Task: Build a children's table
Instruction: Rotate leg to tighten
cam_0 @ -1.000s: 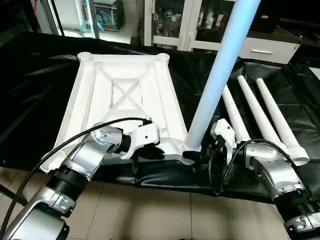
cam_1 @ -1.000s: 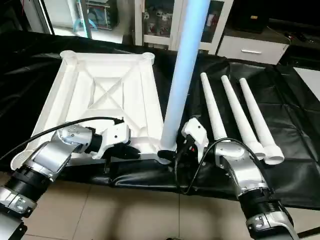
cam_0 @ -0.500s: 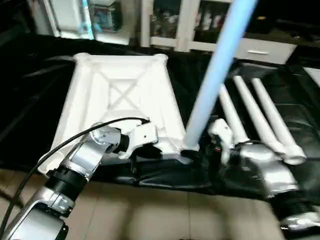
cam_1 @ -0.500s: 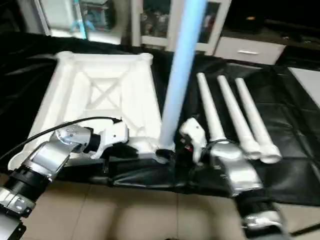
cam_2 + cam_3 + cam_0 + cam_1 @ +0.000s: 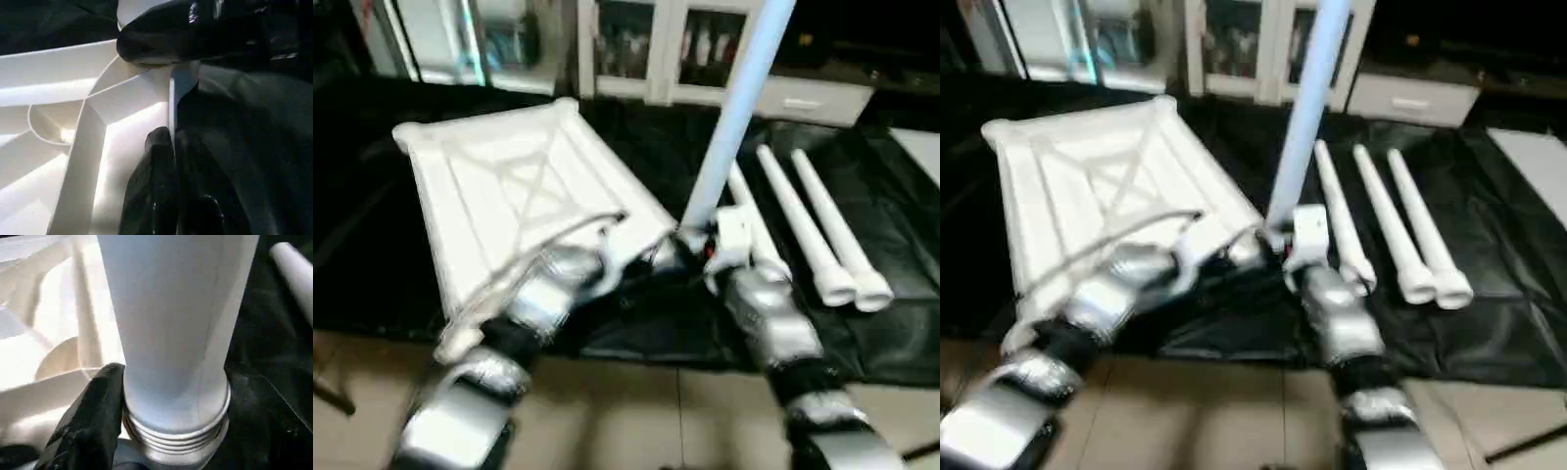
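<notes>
Left claw (image 5: pixel 168 93) clamped almost fully shut, its two black fingers (image 5: pixel 156 166) pinching a thin upright rim of the tabletop (image 5: pixel 509 186) from either side, right at the near edge. Just inward of that grip, a rib running off across the white underside and a round socket (image 5: pixel 49 125) beside it. Beyond the claw, away from the robot, the rest of the tabletop lying ribbed side up on the black sheet (image 5: pixel 891 196), crossed ribs in the middle, far corners well clear of both claws. Right claw (image 5: pixel 697 247) set close beside the left one, at the tabletop's near corner, jaws standing fairly wide around the thick bottom of the upright leg (image 5: pixel 734 108). One black finger (image 5: pixel 93 416) pressed against the tube just above its ribbed end (image 5: pixel 176 433); the other finger hidden behind the tube, so contact on that side cannot be told. From the claw straight up, the leg rising tall and leaning slightly, its top cut off by the picture edge; below the claw, the ribbed end seated in the corner of the tabletop. To the outer side of the right claw, three more legs (image 5: pixel 798 220) lying flat on the sheet, side by side and nearly parallel, thick ends toward the robot, the nearest just beside the claw, none of them touched. Silver forearms reaching in from below toward both grips.
</notes>
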